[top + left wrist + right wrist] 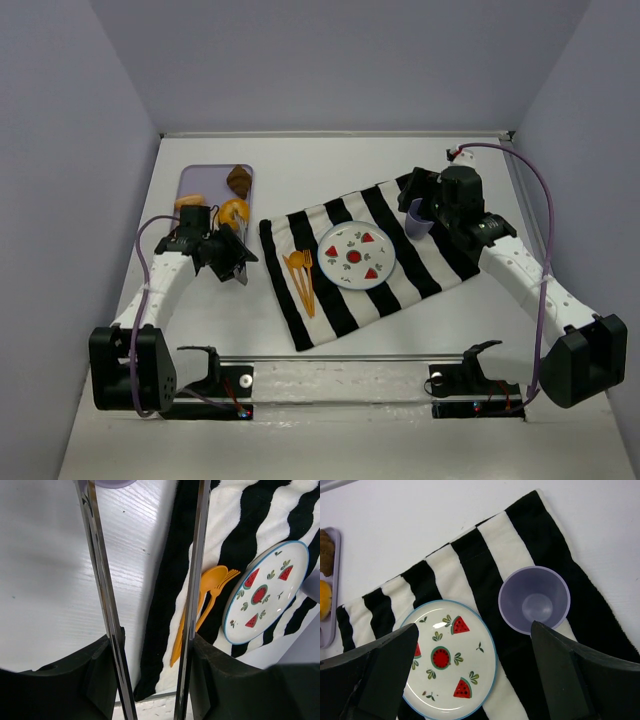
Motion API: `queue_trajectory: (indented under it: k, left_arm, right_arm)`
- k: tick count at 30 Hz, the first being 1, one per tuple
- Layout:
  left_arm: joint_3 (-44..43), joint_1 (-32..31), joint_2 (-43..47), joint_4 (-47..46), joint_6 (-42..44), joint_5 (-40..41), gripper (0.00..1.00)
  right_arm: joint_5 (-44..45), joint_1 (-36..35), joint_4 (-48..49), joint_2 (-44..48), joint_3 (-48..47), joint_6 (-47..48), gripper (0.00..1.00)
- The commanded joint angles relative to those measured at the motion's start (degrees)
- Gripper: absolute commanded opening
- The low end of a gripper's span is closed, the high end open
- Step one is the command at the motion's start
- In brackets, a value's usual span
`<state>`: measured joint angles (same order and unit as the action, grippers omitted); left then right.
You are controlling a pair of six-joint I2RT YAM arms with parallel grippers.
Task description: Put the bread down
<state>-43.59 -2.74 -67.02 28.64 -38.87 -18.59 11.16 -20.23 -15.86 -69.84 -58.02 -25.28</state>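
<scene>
The bread [234, 211], a small glossy golden-orange ring, lies on the lavender tray [205, 176] at the back left; its edge also shows in the right wrist view [323, 600]. My left gripper [230, 260] hovers just in front of the tray, a little short of the bread, open and empty; in its wrist view the two metal fingers [100, 580] stand apart with nothing between them. The watermelon-patterned plate [345, 238] sits empty on the striped cloth [330, 300]. My right gripper [420, 195] is open and empty above the cloth's far right part [474, 630].
On the tray are also a dark brown croissant-like lump [238, 178] and a paler tan ring [190, 201]. An orange fork and spoon [300, 275] lie left of the plate. A lavender cup [417, 222] stands on the cloth below my right gripper.
</scene>
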Motion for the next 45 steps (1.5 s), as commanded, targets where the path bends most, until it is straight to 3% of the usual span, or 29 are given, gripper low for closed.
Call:
queue_trajectory:
  k: [1,12,45]
  left_arm:
    - [0.00,1.60,-3.01,-3.24,1.96,-5.75,0.57]
    - [-0.62,5.20,-5.22,-5.00,1.96,-7.78,0.53]
    - [1.67,12.67,-4.78,-15.55,-1.65,-15.43,0.56]
  right_arm:
    - [1.50,0.89,2.15,0.24,0.28,0.40,1.00]
    - [2.20,0.89,2.15,-0.73,0.01,0.58,1.00]
    - [2.64,0.89,1.88,-3.02,-0.87,0.32,1.00]
